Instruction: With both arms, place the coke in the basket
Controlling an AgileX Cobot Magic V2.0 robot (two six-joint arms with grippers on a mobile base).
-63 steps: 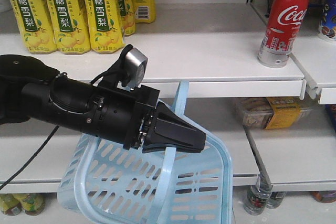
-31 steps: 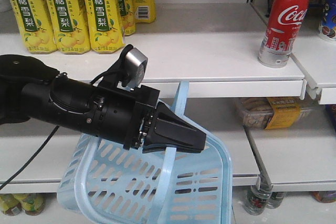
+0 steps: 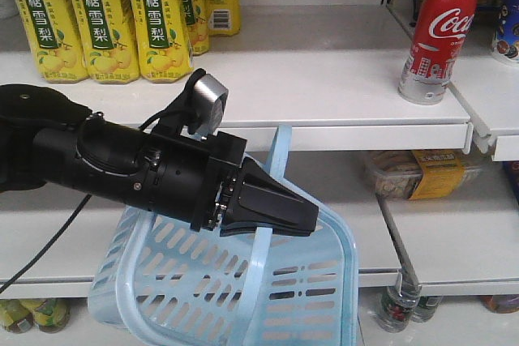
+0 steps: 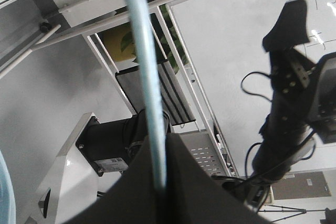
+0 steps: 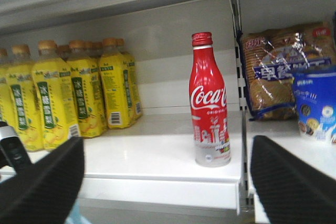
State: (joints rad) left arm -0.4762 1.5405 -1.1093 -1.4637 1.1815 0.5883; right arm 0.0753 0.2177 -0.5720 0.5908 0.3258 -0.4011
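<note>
- Left gripper [image 3: 304, 218] clamps handle [image 3: 276, 145] of basket [image 3: 324, 281], holding it below shelf [image 3: 324, 79] front edge to receive.
- Right gripper [image 5: 168, 179] gapes wide, facing coke [image 5: 210, 103] near shelf's right edge; grasp pending.

Matte black cylindrical left arm [image 3: 105, 164] is being shown: tapered black left gripper [image 3: 312, 218], silver screws [image 3: 217, 200] at wrist flange, silver-grey camera block [image 3: 212, 93], thin black cable [image 3: 45, 253]. Ribbed black pads [image 5: 44, 182] are being shown on right gripper [image 5: 168, 182].

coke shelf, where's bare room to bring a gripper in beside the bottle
The shelf is bare between the yellow tea bottles and the coke, a wide patch open to the front edge. Right of the coke it is crowded: snack bags sit close by.
</note>
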